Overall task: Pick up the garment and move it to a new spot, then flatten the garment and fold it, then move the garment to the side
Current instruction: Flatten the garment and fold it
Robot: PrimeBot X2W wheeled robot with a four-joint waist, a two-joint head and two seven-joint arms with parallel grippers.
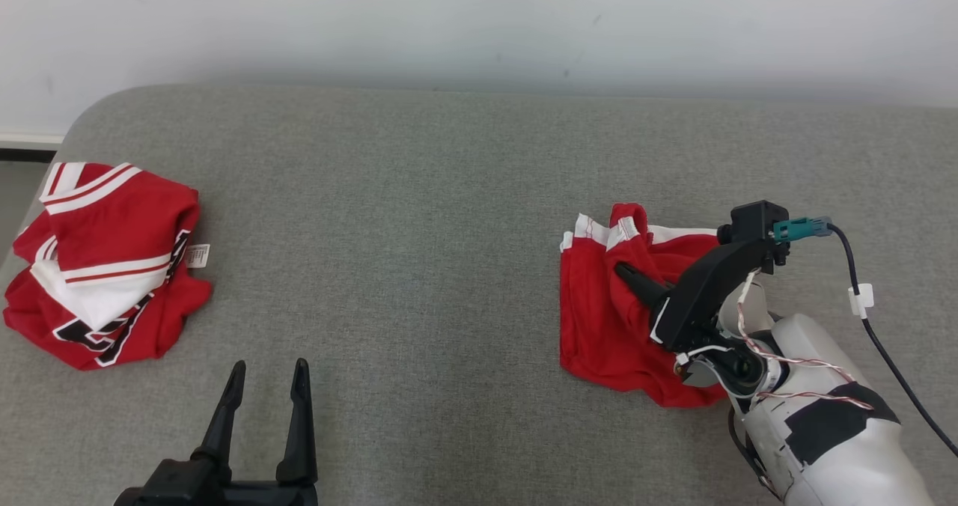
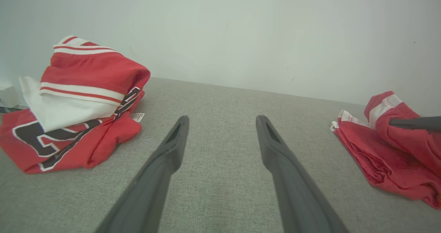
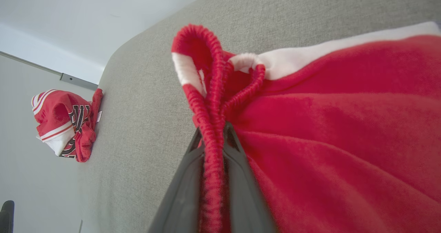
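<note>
— Right gripper (image 1: 625,270): what's it got?
— It's still pinched on the red garment's (image 1: 599,319) elastic waistband (image 3: 212,88), which runs up between the fingers. The rest lies folded in layers beneath, on the right half of the grey cushion (image 1: 412,229), midway between near and far edges.
— Which step?
— Letting go, I'd judge. Next it must open wider and leave the garment there. Left gripper (image 1: 268,375) hangs spread wide by the near edge.
</note>
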